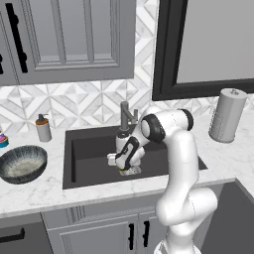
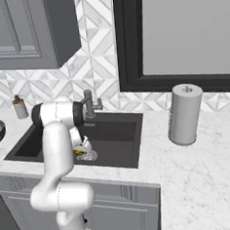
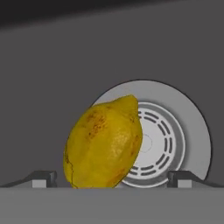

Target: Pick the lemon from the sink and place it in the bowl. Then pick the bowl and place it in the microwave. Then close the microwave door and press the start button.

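Observation:
The yellow lemon (image 3: pixel 105 144) lies on the floor of the dark grey sink (image 1: pixel 89 158), partly over the round silver drain (image 3: pixel 175 131). My gripper (image 3: pixel 112 179) is lowered into the basin, open, with one fingertip on each side of the lemon and neither touching it. From the right side the lemon (image 2: pixel 79 152) peeks out beneath the hand. In the left base view my gripper (image 1: pixel 124 167) hangs just above the drain. The bowl (image 1: pixel 22 163), blue-grey outside and pale inside, stands empty on the counter left of the sink. The microwave and its door are out of view.
A grey faucet (image 1: pixel 126 116) rises behind the hand at the sink's back rim. A soap dispenser (image 1: pixel 43 128) stands at the back left, a paper towel roll (image 1: pixel 227 115) at the right. Grey cabinets (image 1: pixel 74 34) hang overhead, and a black-framed window (image 1: pixel 203 44) is at the upper right.

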### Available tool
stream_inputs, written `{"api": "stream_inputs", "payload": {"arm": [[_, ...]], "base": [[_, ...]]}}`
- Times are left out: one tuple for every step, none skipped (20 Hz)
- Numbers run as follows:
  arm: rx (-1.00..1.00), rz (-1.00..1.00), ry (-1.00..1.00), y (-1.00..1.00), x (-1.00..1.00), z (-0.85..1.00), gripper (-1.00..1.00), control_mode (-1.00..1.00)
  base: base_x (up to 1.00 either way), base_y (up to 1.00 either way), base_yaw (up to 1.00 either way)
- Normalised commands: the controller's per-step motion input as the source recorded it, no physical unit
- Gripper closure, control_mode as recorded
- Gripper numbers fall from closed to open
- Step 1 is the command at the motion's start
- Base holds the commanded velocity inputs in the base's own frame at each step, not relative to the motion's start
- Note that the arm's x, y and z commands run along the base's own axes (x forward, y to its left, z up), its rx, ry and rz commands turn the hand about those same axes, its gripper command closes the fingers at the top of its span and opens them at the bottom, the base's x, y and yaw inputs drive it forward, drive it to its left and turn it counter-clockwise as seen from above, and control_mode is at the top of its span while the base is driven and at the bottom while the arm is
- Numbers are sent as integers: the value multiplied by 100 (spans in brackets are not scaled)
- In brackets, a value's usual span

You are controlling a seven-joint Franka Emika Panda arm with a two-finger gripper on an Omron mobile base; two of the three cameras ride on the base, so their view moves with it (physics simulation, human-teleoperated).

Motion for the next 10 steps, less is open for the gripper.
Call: {"api": "stream_inputs", "payload": {"arm": [[0,0,0,0,25,-13,-100,-100],[0,0,0,0,31,-14,-100,-100],[0,0,0,0,31,-14,-100,-100],[0,0,1,0,33,-16,-100,-100],[0,0,1,0,34,-21,-100,-100],[0,0,1,0,31,-21,-100,-100],[0,0,0,0,31,-23,-100,-100],[0,0,1,0,26,-26,-100,-100],[0,0,3,0,16,-31,-100,-100],[0,0,2,0,8,-36,-100,-100]], "base": [[0,0,0],[0,0,0],[0,0,0],[0,0,0],[0,0,0],[0,0,0],[0,0,0],[0,0,0],[0,0,0],[0,0,0]]}}
